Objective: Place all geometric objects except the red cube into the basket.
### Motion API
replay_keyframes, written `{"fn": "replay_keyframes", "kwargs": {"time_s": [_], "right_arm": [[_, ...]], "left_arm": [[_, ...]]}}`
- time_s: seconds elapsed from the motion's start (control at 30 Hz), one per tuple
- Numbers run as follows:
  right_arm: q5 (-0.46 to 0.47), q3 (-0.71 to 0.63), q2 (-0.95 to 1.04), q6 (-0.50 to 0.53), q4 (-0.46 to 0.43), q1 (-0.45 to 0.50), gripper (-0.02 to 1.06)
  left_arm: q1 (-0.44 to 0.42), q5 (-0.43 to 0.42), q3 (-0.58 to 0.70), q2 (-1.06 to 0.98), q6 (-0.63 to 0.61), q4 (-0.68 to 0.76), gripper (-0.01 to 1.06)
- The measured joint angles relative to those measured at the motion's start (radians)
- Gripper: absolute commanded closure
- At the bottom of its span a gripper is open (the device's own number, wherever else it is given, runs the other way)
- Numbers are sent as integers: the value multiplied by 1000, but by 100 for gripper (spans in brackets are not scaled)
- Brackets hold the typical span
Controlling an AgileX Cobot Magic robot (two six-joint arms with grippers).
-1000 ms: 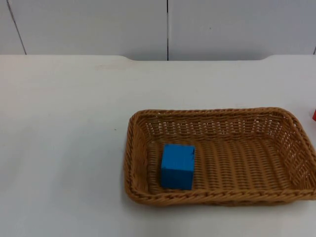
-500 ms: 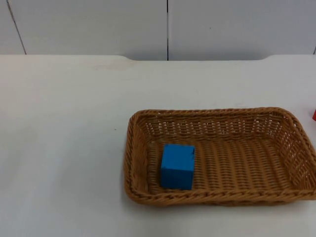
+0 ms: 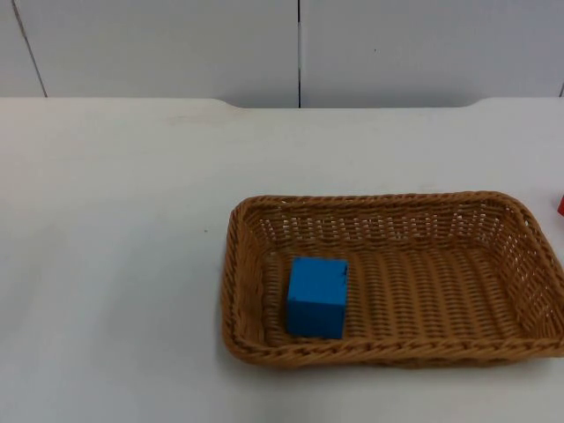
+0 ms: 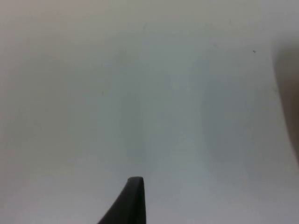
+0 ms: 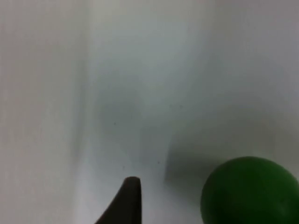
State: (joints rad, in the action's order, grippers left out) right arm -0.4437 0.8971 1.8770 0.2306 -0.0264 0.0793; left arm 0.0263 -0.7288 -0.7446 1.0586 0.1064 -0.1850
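Note:
A woven brown basket [image 3: 388, 351] lies on the white table toward the right side. A blue cube [image 3: 316, 296] stands inside it, near its left front wall. A sliver of a red object [image 3: 560, 205] peeks in at the table's right edge, beyond the basket. My right gripper [image 5: 127, 203] hovers over bare table with a green ball [image 5: 250, 192] lying close beside it, not held. My left gripper [image 4: 132, 204] hangs over bare white table, nothing near it except a blurred brownish shape [image 4: 290, 88] off to one side.
The grey partition wall [image 3: 300, 48] closes off the table at the back. Open white table [image 3: 115, 247] stretches to the left of the basket and behind it.

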Motion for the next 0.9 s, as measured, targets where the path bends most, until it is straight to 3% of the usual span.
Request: {"fn": "replay_keyframes", "kwargs": {"time_s": [0.07, 0.23, 0.27, 0.4, 0.47, 0.67, 0.9], "right_arm": [[0, 0, 5, 0, 0, 0, 19], [0, 0, 18, 0, 0, 0, 63], [-2, 0, 18, 0, 0, 0, 63], [-24, 2, 10, 0, 9, 0, 104], [-49, 9, 1, 0, 15, 0, 105], [-245, 106, -191, -10, 19, 0, 105], [-373, 131, -392, -35, 11, 0, 105]], "left_arm": [[0, 0, 0, 0, 0, 0, 0], [0, 0, 0, 0, 0, 0, 0], [0, 0, 0, 0, 0, 0, 0], [0, 0, 0, 0, 0, 0, 0], [0, 2, 0, 0, 0, 0, 0], [0, 2, 0, 0, 0, -2, 0], [0, 4, 0, 0, 0, -2, 0]]}}
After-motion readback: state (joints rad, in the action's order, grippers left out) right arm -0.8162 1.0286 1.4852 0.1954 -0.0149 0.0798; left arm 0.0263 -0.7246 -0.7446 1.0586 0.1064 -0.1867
